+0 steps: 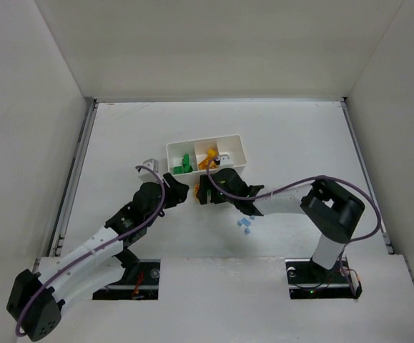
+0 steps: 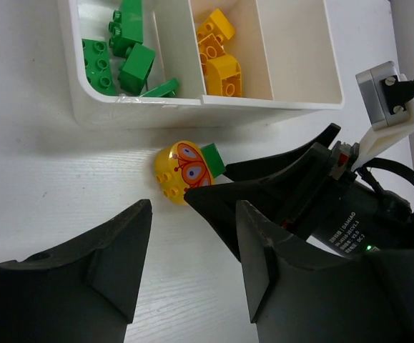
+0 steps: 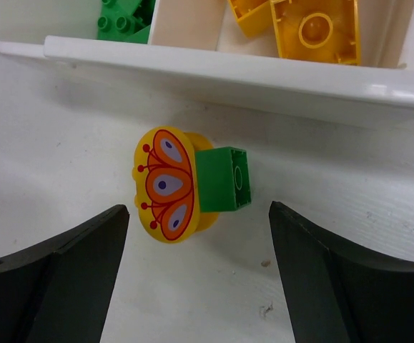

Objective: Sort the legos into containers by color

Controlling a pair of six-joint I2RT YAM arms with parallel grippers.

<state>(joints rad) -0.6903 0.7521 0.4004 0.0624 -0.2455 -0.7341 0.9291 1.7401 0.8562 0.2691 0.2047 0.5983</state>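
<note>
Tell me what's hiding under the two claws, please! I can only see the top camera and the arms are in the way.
Observer: A round yellow brick with an orange pattern, joined to a green brick, lies on the table just outside the tray wall.
Operator: Is the right claw grabbing it?
Observer: No. The right gripper is open, with its jaws on either side, touching neither brick.
Operator: And the left one?
Observer: The left gripper is open too and holds nothing. The joined bricks lie just ahead of it.
</note>
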